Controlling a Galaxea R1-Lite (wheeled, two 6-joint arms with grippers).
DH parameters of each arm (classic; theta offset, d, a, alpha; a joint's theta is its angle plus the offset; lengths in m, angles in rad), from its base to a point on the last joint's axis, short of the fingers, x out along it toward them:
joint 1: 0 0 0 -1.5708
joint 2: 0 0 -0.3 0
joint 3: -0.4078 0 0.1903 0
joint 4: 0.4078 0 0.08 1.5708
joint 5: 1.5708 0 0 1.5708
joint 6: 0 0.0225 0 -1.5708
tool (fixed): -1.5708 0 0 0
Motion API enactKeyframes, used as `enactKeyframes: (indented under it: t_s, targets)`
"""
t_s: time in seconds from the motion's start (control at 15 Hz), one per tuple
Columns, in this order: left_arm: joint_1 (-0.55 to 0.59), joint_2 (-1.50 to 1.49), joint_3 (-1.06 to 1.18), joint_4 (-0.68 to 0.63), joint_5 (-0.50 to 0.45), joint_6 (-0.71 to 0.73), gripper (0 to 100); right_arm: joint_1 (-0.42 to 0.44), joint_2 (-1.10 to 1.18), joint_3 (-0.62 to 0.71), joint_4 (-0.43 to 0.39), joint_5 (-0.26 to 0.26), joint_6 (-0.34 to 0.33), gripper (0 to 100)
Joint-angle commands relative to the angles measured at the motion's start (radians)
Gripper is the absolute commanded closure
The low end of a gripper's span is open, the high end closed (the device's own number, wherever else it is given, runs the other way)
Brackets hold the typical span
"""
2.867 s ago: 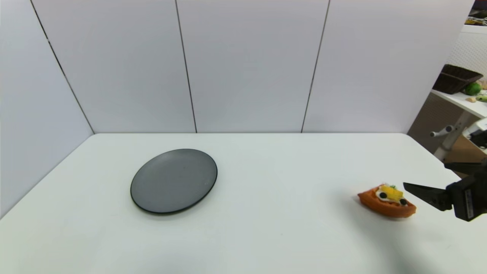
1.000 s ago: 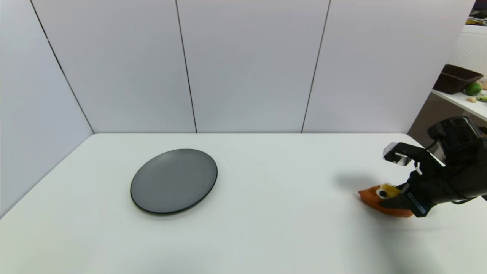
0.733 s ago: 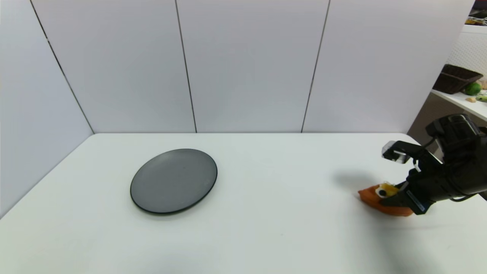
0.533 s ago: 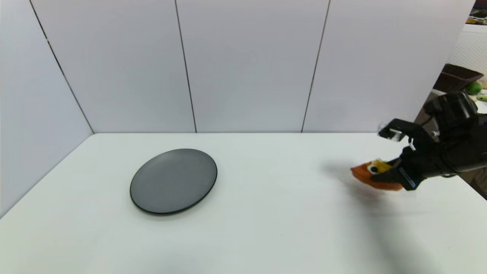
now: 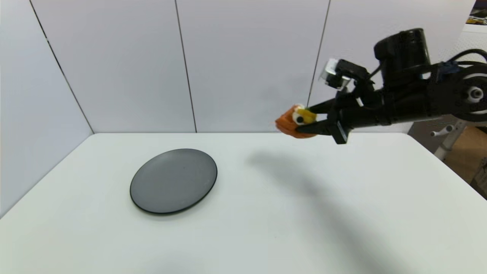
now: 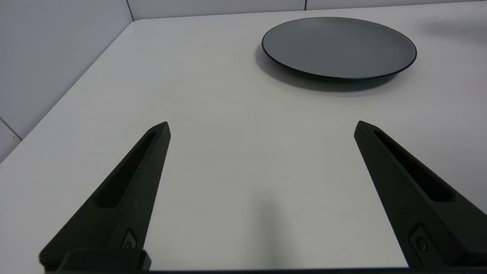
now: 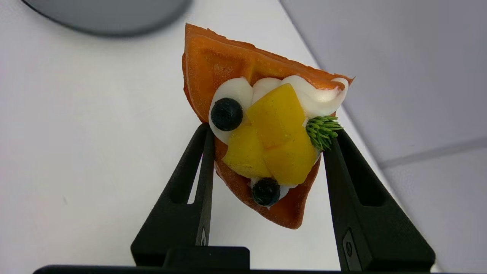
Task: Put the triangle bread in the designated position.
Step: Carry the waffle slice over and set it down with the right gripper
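Observation:
The triangle bread [image 5: 293, 121], an orange-brown wedge with white cream, yellow chunks, black dots and a green sprig, hangs high above the table's back right part. My right gripper [image 5: 309, 120] is shut on it. In the right wrist view the triangle bread [image 7: 262, 125] sits between the two black fingers [image 7: 190, 186], which press its sides. The designated position is the dark grey round plate. My left gripper [image 6: 262, 129] shows only in its own wrist view, open and empty, low over the table's near left part.
A dark grey round plate [image 5: 173, 180] lies left of centre, and the plate [image 6: 338, 47] also shows ahead of the left fingers. White wall panels close the back and left. The table's right edge [image 5: 449, 167] drops off toward a side room.
My right gripper closed on the triangle bread at the table's right side, lifted it off the surface, and carried it up and leftward to mid-air near the back wall.

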Motion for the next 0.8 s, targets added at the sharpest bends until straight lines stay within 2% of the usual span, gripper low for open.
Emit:
enactKeyframes:
  t_s: [0.07, 0.2, 0.4, 0.6, 0.8]
  targets:
    - [0.001, 0.000, 0.000, 0.000, 0.000, 0.000, 0, 0.283, 0.141, -0.223, -0.022, 0.004, 0.001, 100]
    - [0.001, 0.001, 0.000, 0.000, 0.000, 0.000, 0, 0.389, 0.199, -0.285, -0.021, -0.001, 0.007, 100]
    - [0.001, 0.000, 0.000, 0.000, 0.000, 0.000, 0, 0.513, 0.264, -0.301, -0.016, -0.009, 0.007, 100]
    - [0.001, 0.001, 0.000, 0.000, 0.000, 0.000, 0, 0.597, 0.331, -0.298, -0.015, -0.094, 0.024, 100]
    - [0.001, 0.000, 0.000, 0.000, 0.000, 0.000, 0, 0.631, 0.386, -0.298, -0.016, -0.147, 0.070, 100]
